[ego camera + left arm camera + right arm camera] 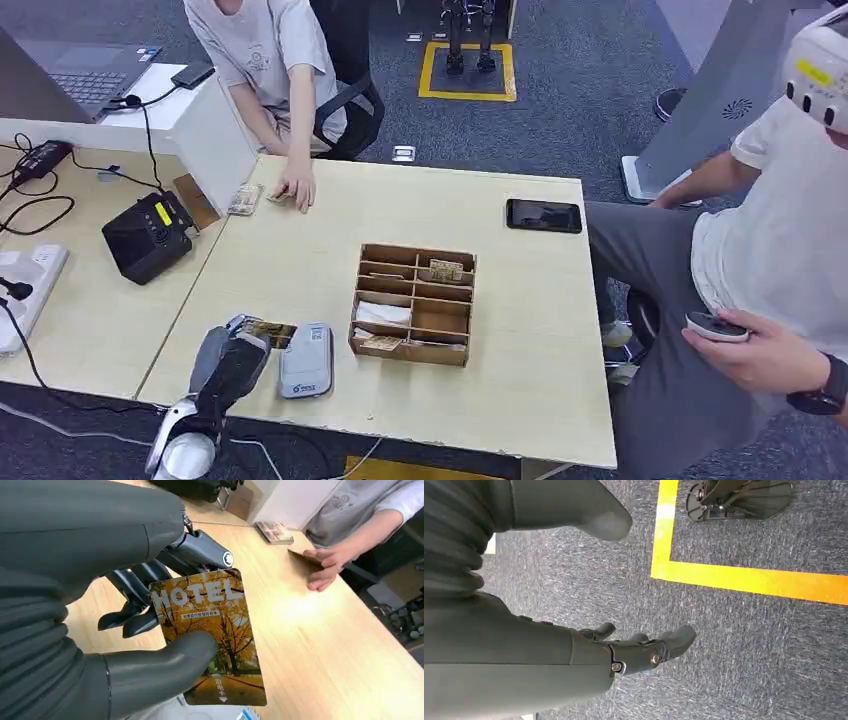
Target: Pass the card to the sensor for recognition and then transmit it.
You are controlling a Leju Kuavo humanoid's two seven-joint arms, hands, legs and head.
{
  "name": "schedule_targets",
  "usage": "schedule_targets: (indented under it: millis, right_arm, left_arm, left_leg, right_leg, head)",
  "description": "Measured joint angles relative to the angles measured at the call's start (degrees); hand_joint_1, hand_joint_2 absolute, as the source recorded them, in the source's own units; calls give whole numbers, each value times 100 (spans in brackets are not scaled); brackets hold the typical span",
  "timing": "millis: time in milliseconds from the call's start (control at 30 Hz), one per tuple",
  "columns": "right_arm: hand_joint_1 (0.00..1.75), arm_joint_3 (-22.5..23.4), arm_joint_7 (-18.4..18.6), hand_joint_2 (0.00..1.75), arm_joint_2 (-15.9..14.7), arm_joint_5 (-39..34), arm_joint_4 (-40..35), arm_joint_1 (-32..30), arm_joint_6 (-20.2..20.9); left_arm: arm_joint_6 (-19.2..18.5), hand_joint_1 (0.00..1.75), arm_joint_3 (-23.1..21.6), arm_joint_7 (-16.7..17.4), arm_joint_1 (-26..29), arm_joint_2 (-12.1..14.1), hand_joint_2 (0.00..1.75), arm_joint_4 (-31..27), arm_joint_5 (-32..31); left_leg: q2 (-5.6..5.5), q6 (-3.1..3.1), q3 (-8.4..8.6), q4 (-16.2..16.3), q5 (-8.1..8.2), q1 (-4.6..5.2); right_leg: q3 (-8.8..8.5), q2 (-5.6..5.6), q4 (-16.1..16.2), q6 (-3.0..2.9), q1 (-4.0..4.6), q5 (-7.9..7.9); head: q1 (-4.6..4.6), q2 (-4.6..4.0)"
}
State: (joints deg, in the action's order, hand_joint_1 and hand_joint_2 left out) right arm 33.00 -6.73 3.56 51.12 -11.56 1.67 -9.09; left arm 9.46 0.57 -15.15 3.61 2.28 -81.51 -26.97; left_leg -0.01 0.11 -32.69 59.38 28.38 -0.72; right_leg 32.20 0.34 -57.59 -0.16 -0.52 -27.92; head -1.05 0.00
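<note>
Autumn-tree HOTEL card; orange, glossy

Autumn-print card beside grey sensor

Robotics lab: floor markings, laptop.

Head view looks down on the table; wrist views sit close
</note>
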Motion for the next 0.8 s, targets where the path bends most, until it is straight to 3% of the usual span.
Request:
schedule_targets:
  millis: [333, 567, 800]
  right_arm:
    - [0, 31, -31, 175, 11, 13, 0, 2, -46]
    - [0, 112, 42, 175, 15, 109, 0, -3, -52]
    - [0, 162, -33, 175, 17, 249, 0, 5, -48]
  left_arm:
    - [214, 175, -129, 4, -44, -107, 175, 252, -439]
    - [-13, 175, -173, -20, -63, -127, 175, 359, -286]
    - [665, 175, -289, 118, -289, -160, 175, 844, -1351]
  left_leg:
    - [0, 0, 0, 0, 0, -1]
    - [0, 0, 1, 0, 0, 0]
    - [-2, 0, 4, -1, 0, -1]
  right_leg:
    - [1, 0, 0, 0, 1, 0]
    - [1, 0, 0, 0, 0, 0]
    - [-5, -2, 0, 0, 0, 0]
  head:
    - [0, 0]
    - [0, 0]
    - [0, 0]
